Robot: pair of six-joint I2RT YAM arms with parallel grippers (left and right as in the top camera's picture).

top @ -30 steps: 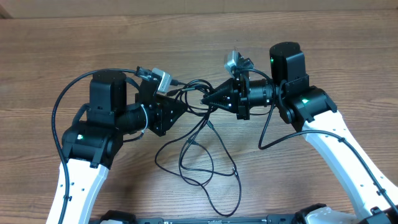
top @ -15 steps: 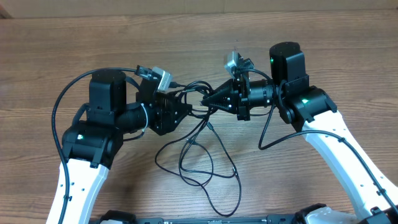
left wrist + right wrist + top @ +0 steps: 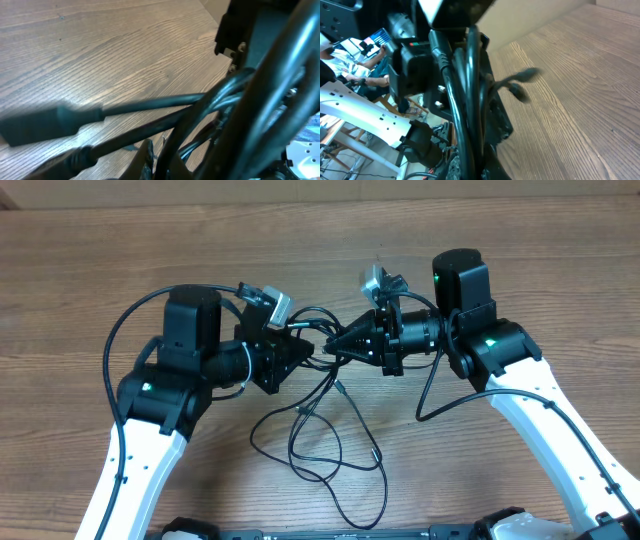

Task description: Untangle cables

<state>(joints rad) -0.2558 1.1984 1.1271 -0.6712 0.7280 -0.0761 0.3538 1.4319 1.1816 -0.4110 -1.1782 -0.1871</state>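
Left gripper: closed, tip pointing toward 3 o'clock into the raised bundle. No view shows whether a strand is actually pinched.
Right gripper: closed on the cables, tip pointing toward 9 o'clock, almost nose to nose with the left one.
Cables: bunched and lifted off the table where the two tips meet. From there thin black strands drop toward 6 o'clock and lie in overlapping loops on the wood, and one long loop reaches close to the near edge.
Plug: a small tip at the 4 o'clock side of the loops, lying on the table.
Overhead only: the full spread of the loops, both arms, and how close the tips are.
Left wrist only: the strands from very near, blurred, running from 8 o'clock up to 2 o'clock and converging at the black body of the other gripper. One thick plug end hangs at 9 o'clock above the wood. Its own fingers are too blurred to read.
Right wrist only: several strands side by side, rising from 6 to 12 o'clock out of its grip. Two plug ends stick out toward 3 o'clock, clear of the table.
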